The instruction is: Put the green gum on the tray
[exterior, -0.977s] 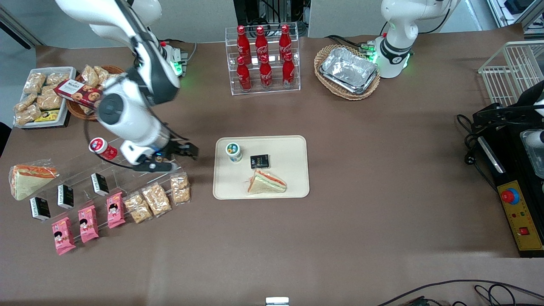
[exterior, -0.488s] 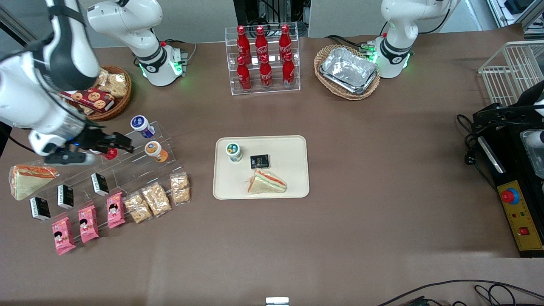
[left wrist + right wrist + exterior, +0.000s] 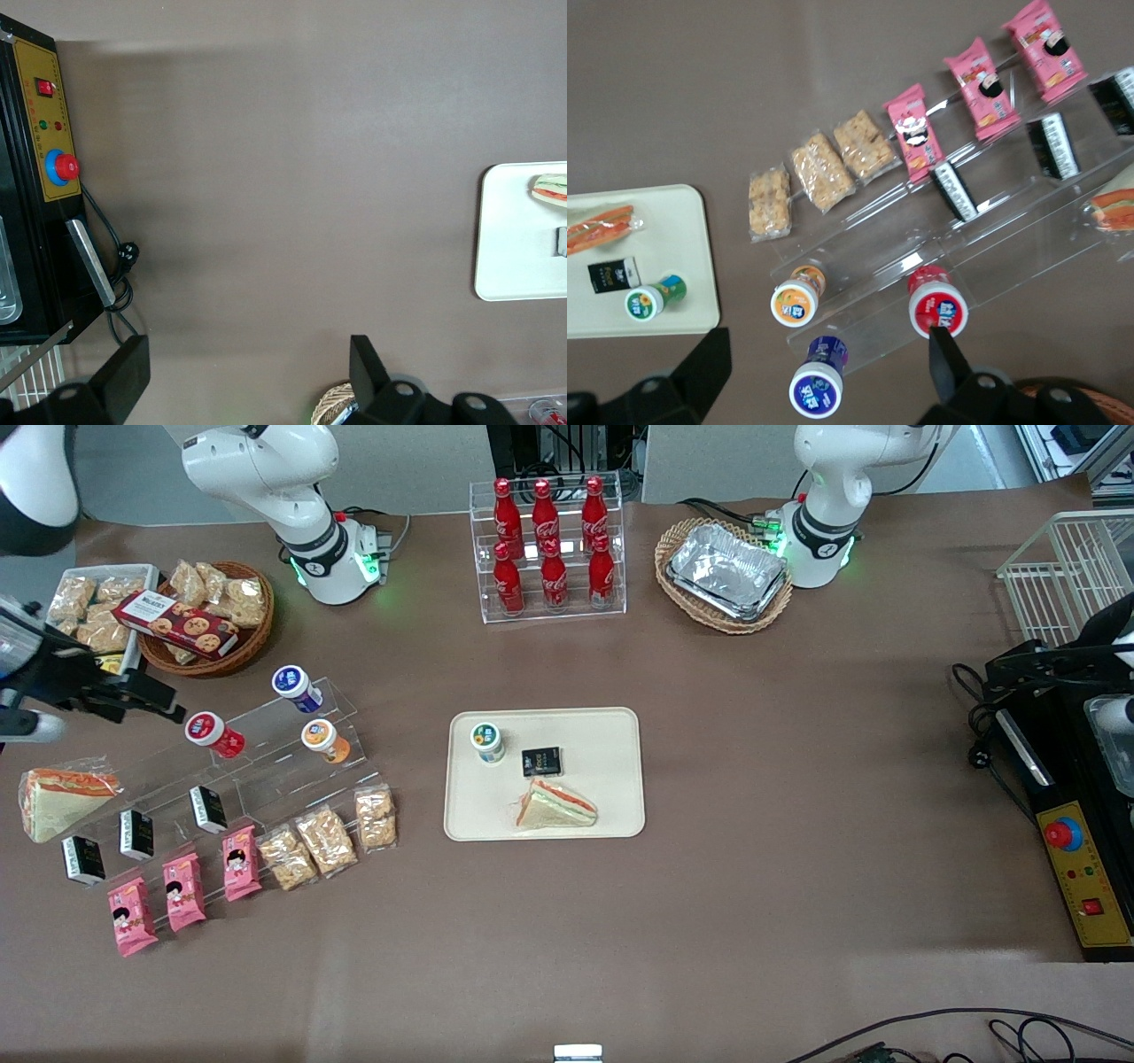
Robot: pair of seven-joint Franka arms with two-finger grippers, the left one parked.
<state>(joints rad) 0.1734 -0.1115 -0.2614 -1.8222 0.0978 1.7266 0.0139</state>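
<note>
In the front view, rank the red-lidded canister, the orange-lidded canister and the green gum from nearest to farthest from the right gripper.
The gripper hovers, jaws open and empty, at the working arm's end of the table.
1. Red-lidded canister, on the clear rack, closest.
2. Orange-lidded canister, on the same rack, toward the tray.
3. Green gum, standing on the tray.

Gum and snacks on the tray, gripper off at the working arm's end

The green gum (image 3: 486, 741) stands on the tray (image 3: 611, 731) beside a small packet (image 3: 541, 762); a sandwich (image 3: 555, 805) lies nearer the front camera. The open gripper (image 3: 155, 698) hangs near the display stand (image 3: 266, 766).
</note>
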